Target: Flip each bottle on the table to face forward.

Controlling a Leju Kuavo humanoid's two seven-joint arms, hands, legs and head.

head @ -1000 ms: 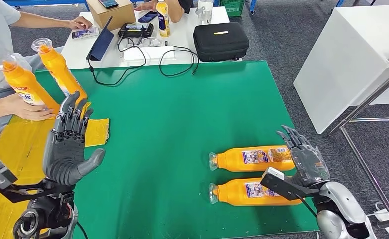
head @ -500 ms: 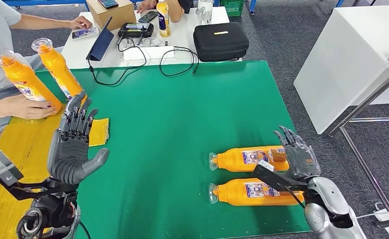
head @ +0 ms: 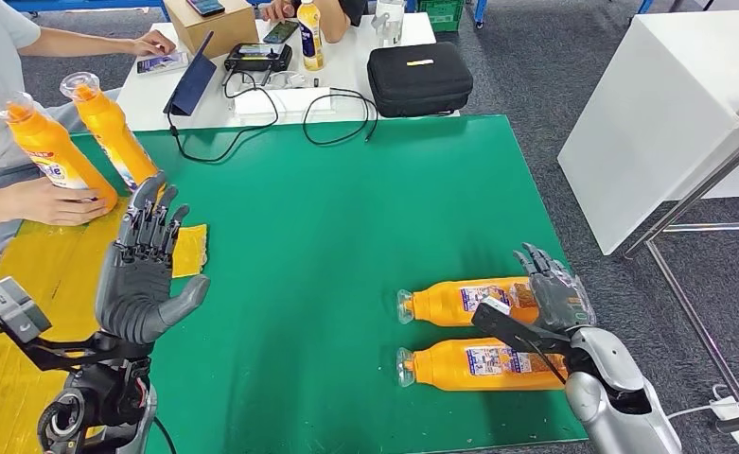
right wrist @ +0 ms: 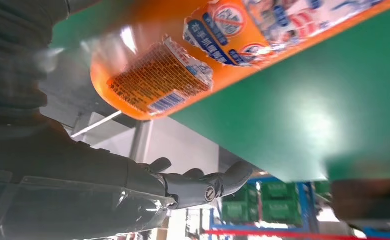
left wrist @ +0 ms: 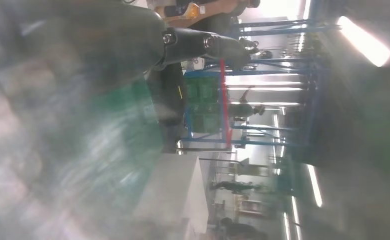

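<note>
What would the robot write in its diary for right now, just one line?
left hand: open, raised | right hand: open, at far bottle's base | near bottle: lying flat | person holds one bottle

I see the left hand (head: 144, 274) raised upright on its bent arm, palm turned inward, fingers (head: 148, 227) extended and spread, thumb out to the side, holding nothing. The right hand (head: 554, 295) reaches forward low from its silver forearm, fingers (head: 536, 260) apart and slightly curved, empty
</note>
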